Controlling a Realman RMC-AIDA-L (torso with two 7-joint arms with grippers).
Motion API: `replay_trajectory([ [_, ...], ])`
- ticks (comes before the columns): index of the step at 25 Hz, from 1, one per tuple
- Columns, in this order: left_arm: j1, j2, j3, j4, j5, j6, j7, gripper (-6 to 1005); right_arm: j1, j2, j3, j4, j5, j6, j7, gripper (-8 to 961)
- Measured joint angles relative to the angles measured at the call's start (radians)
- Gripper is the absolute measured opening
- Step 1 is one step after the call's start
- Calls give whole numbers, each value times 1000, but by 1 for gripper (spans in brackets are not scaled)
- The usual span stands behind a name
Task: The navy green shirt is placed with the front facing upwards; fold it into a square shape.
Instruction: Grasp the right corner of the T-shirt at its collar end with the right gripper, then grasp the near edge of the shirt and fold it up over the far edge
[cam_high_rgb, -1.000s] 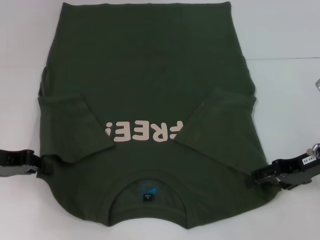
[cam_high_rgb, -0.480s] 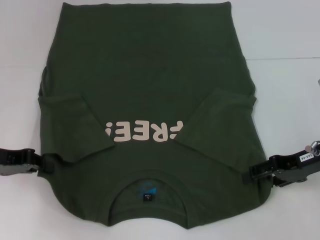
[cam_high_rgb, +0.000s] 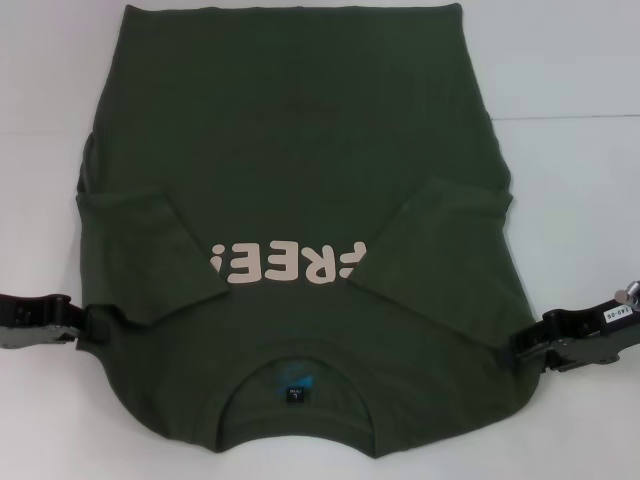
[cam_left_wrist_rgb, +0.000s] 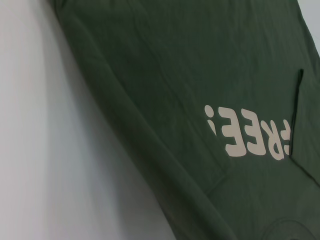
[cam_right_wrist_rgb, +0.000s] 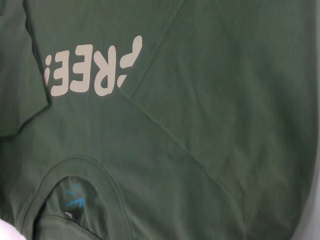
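The white surface (cam_high_rgb: 570, 70) carries the large dark olive-green cotton shirt (cam_high_rgb: 290, 150), spread between my pincers, both sleeves already folded inward over the pale "FREE!" lettering (cam_high_rgb: 288, 264). My left pincer (cam_high_rgb: 80, 327) and right pincer (cam_high_rgb: 520, 350) sit at its shoulder edges; the left grips the cloth, but I cannot tell the right one's grip. The lengthwise folds remain.

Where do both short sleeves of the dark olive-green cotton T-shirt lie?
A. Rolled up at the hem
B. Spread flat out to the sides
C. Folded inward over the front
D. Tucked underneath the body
C: on the dark olive-green cotton T-shirt, both sleeves lie folded inward over the front, their edges flanking the pale FREE! lettering.
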Motion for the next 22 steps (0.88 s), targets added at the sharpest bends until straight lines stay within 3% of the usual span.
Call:
replay_trajectory([
  [11, 0, 0, 0, 0, -1, 0, 1, 74, 3, -7, -24, 0, -1, -11, 3, 147],
  [22, 3, 2, -11, 0, -13, -1, 10, 78, -12, -18, -3, -9, 23, -31, -41, 46],
])
